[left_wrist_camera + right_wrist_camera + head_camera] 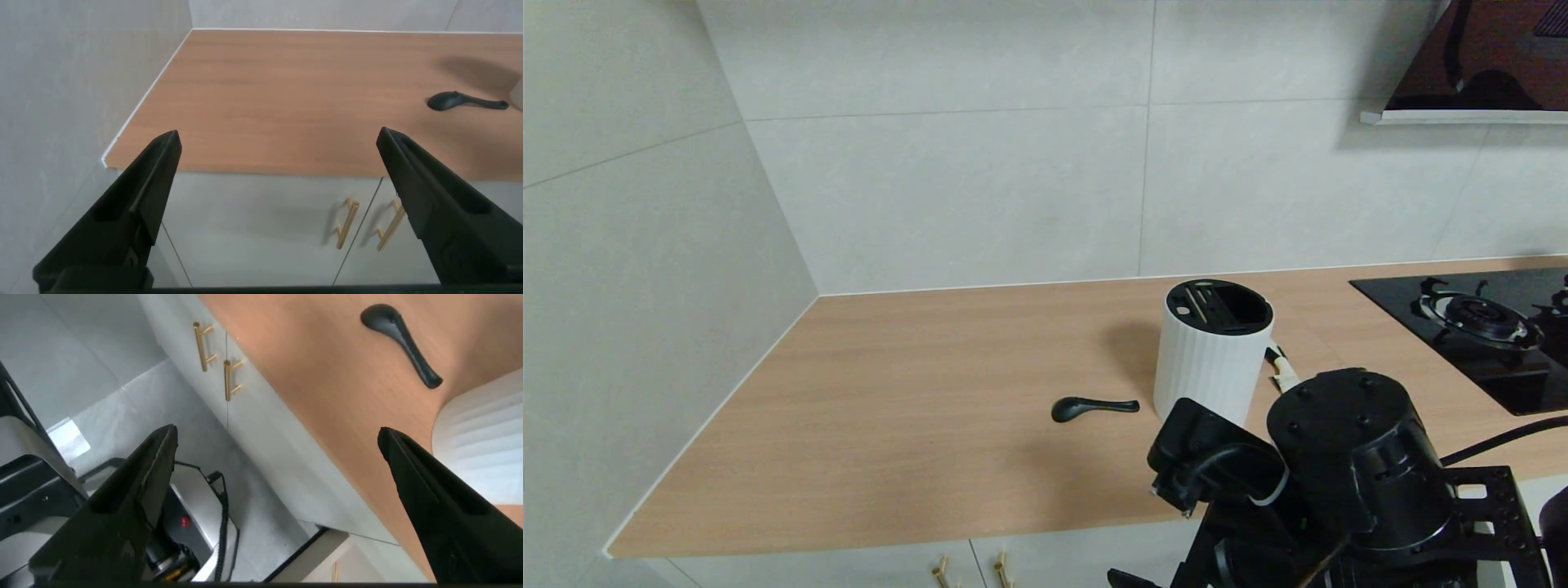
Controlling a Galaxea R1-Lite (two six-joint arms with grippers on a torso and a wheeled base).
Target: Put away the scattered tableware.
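Spoon (1093, 407) first: black, lying flat on the wooden table (890, 392), its bowl pointing away from the holder (1213, 351) and its handle tip just beside the holder's base, not touching. The holder is white, ribbed and upright, with a black slotted top; something thin and pale shows in one slot. A white plug (1282, 369) sits against the holder on the side toward the stove (1478, 322), which is set into the table well to the right. The right tool (276, 433) hangs off the table's front edge near the spoon, jaws spread wide, gripping nothing. The left tool (278, 140) sits off the front near the left corner, above the brass handles (350, 222), likewise released and empty.
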